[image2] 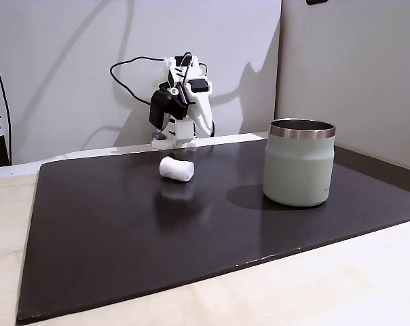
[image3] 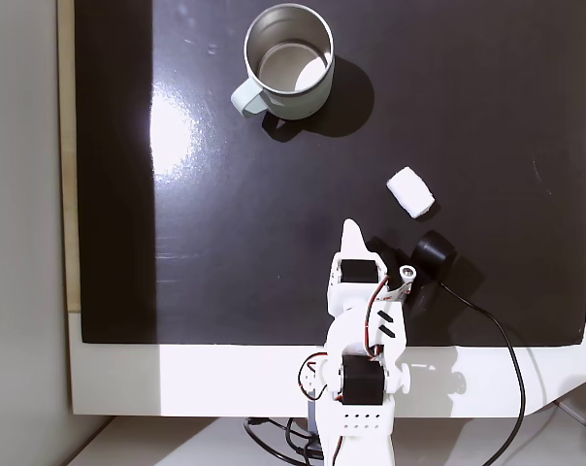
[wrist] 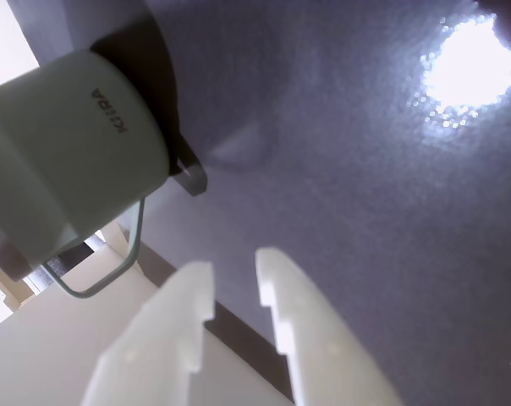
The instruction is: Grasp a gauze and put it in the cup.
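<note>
The gauze (image2: 176,169), a small white roll, lies on the black mat between the arm and the cup; from above the gauze (image3: 410,191) is just beyond and to the right of the arm. The pale grey-green cup (image2: 299,166) stands upright with a steel rim, and its inside (image3: 289,60) holds nothing. In the wrist view the cup (wrist: 61,161) is at the upper left. My arm is folded back at the mat's edge. My gripper (wrist: 234,266) (image3: 349,231) (image2: 205,125) is apart from both, with a narrow gap between its white fingers and nothing in it.
The black mat (image3: 225,243) lies on a pale tabletop (image2: 327,285) and ends at a near edge in a fixed view. A black cable (image3: 497,340) runs from the arm's base. A wall stands close behind the arm. Glare marks the mat (image3: 172,131).
</note>
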